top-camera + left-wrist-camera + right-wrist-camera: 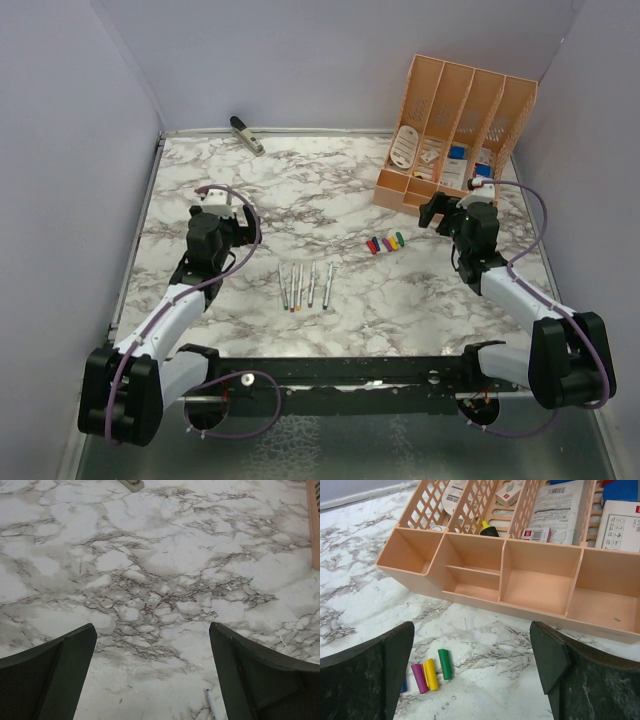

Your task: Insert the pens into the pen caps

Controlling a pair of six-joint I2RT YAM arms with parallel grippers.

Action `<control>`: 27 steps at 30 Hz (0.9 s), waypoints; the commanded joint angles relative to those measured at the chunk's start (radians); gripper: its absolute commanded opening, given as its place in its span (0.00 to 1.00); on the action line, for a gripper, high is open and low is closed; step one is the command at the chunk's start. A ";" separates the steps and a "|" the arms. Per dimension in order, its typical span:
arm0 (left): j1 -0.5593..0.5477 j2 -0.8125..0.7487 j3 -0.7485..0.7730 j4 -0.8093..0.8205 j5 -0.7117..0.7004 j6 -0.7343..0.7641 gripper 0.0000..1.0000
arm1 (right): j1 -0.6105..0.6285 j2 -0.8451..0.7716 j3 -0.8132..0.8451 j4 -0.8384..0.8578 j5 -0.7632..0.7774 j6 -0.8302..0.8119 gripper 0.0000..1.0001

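Observation:
Several thin silvery pens (305, 285) lie side by side at the middle front of the marble table. One pen's end (214, 705) shows by my left gripper's right finger. The small pen caps (386, 242) lie in a row to the right of the pens. The right wrist view shows green (445, 663), yellow (431, 674), purple (419, 678) and a sliver of blue (403, 686). My left gripper (222, 208) (151, 630) hangs open over bare marble, left of the pens. My right gripper (447, 210) (471, 630) hangs open just right of the caps. Neither holds anything.
A peach desk organizer (455, 130) (540, 612) with boxes and a highlighter stands at the back right, close ahead of the right gripper. A grey-black stapler-like object (246, 134) (131, 484) lies at the back left. Purple walls enclose the table.

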 commanded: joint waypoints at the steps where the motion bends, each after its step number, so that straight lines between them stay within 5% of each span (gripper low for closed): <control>1: -0.043 0.081 0.112 -0.070 0.103 0.004 0.99 | -0.005 -0.016 0.025 0.000 -0.050 0.017 0.99; 12: -0.257 0.075 0.078 -0.149 -0.055 -0.069 0.99 | -0.006 -0.023 0.072 -0.050 -0.093 -0.005 1.00; 24: -0.348 0.060 0.016 -0.286 -0.154 -0.172 0.99 | -0.005 0.028 0.117 -0.004 -0.225 -0.078 0.91; 27: -0.362 0.071 0.023 -0.342 -0.200 -0.213 0.92 | -0.005 0.023 0.116 0.025 -0.198 -0.072 0.91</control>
